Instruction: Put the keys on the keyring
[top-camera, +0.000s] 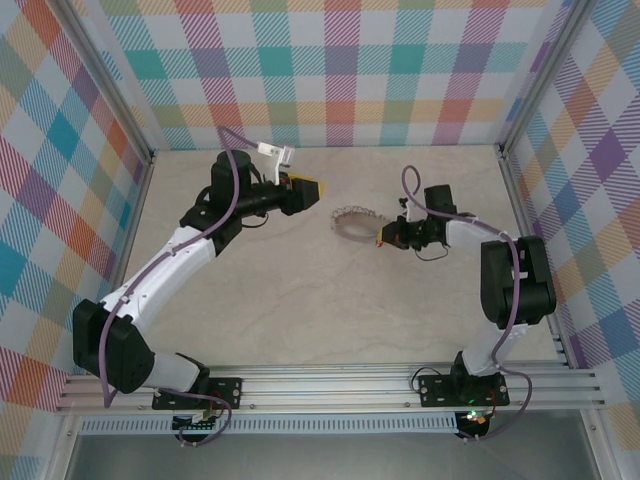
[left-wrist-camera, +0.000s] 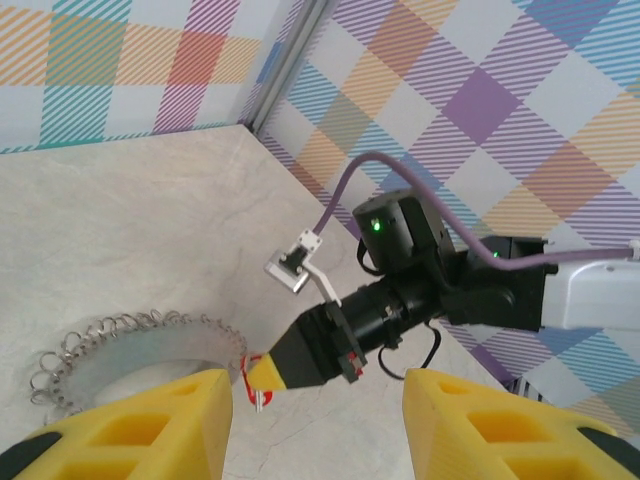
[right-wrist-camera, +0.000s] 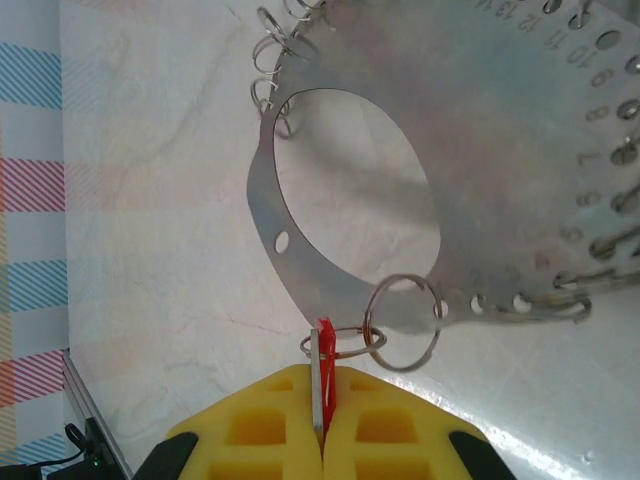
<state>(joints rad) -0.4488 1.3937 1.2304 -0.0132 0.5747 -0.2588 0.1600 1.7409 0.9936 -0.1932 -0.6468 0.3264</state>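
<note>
- Showing only as a red sliver and a thin silver edge, the keys (right-wrist-camera: 326, 345) are mostly hidden between the yellow pads (right-wrist-camera: 260, 420) of the right gripper (right-wrist-camera: 323, 385); the blade's outline cannot be made out.
- Keyring (right-wrist-camera: 300, 260): cut off at the top and right borders of the right wrist view. Numbers stamped beside its holes are only partly legible.
- Wire loop (right-wrist-camera: 404, 368): linked to the tag and seen overlapping the keyring's lower rim. Whether it is threaded through a hole cannot be told.
- In the left wrist view, the keyring is seen tilted, its side by the right gripper lifted off the table (left-wrist-camera: 150, 220), its near part covered by a yellow finger (left-wrist-camera: 150, 425).
- In the top view, the keys are too small to be resolved; the keyring is placed mid-table, between the two grippers.
- Right gripper: clenched on the red tag. The arm is bent at the elbow, the forearm is pointed leftward and held low, and the fingertips are set at the keyring's right rim.
- Left gripper (top-camera: 308, 187): released, with nothing between the fingers. The arm is stretched away from its base, and the gripper is held apart from the keyring, on its left.
</note>
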